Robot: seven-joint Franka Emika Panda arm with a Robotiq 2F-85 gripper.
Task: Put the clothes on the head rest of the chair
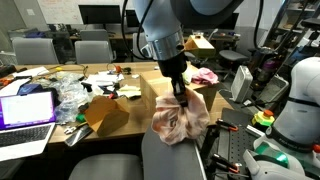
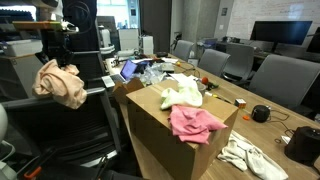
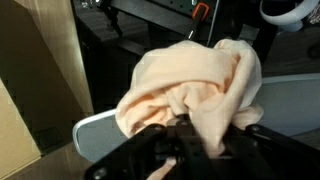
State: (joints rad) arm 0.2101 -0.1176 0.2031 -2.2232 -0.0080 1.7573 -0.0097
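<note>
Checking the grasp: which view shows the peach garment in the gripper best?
The wrist view: the peach garment fills the middle of the frame, bunched right at the gripper. In both exterior views the peach garment is smaller, a whole bundle hanging under the gripper.

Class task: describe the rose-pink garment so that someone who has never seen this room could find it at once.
In an exterior view, find the big cardboard box in the foreground. The rose-pink garment lies on its top, near the front corner. It is the only deep pink cloth: the cream cloth beside it is paler, and the white cloth lies on the table.
</note>
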